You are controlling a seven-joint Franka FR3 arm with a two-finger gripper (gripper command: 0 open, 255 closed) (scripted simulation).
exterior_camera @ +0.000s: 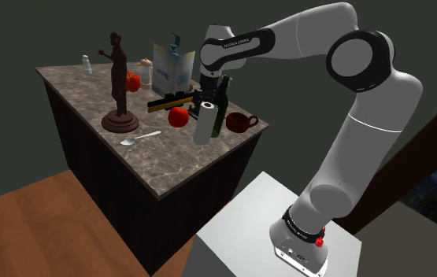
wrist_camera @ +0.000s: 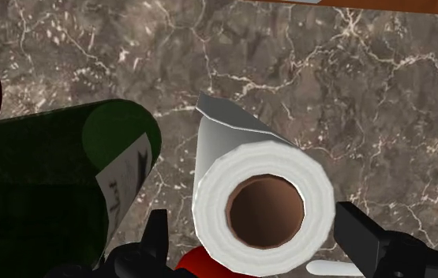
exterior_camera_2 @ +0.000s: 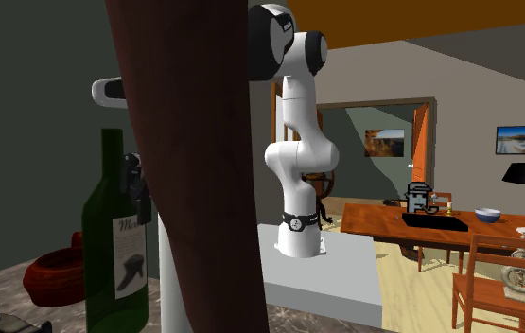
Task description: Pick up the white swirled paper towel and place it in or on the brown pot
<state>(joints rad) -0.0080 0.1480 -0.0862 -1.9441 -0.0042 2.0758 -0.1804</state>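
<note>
1. As the wrist view looks straight down on it, the paper towel shows a thick white ring round a brown cardboard core. A loose corner of sheet juts from its side.
2. It stands on end on the brown marbled counter, just beside a dark green bottle.
3. The gripper straddles the roll's top with its fingers wide apart. A sliver of counter shows between each finger and the roll, so they do not clasp it.
4. The shoulder view gives the roll's side instead: a tall white cylinder, leaning slightly, directly under the hand. The brown pot, dark reddish with a handle, sits near it past the bottle. A red fruit lies on the roll's other side.
5. Farther along the counter that view adds a dark statue and a spoon.
6. The second exterior view looks from behind the statue, which hides most of the roll and leaves a white strip. It shows the bottle's label and alone shows a wooden dining table beyond the arm.
</note>
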